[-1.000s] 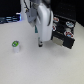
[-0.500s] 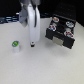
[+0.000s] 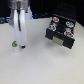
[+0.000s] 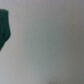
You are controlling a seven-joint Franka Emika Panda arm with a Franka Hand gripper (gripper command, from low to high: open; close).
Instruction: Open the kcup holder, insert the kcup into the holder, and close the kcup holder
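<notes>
In the exterior view, the kcup holder (image 3: 61, 34) sits on the pale worktop (image 3: 42, 65) toward the exterior view's right. Its drawer tray (image 3: 63, 30) is already pulled out, and several pods (image 3: 68, 33) with mixed-colour lids show in its rows, so the opening step looks done. Whether a free slot remains is too small to tell.

The kcup (image 3: 15, 45) rests on the worktop at the exterior view's left, well apart from the holder, a small green-topped shape. The arm reaches down just beside it, with the gripper (image 3: 21, 47) low over the worktop and close to the pod on the side nearer the holder. The fingers blur into one pale column here, so I cannot tell whether they are spread or pressed together, nor whether they touch the pod.

In the wrist view, almost everything is bare, blurred worktop. A dark green patch, probably the kcup (image 4: 4, 27), sits at the edge of the picture. No fingertip shows clearly in this view, so it gives no help on the gripper's state.

My judgement: the first step is complete, and the pod is not yet picked up. Grasping it, carrying it across to the tray, seating it in a slot and pushing the drawer shut all remain.
</notes>
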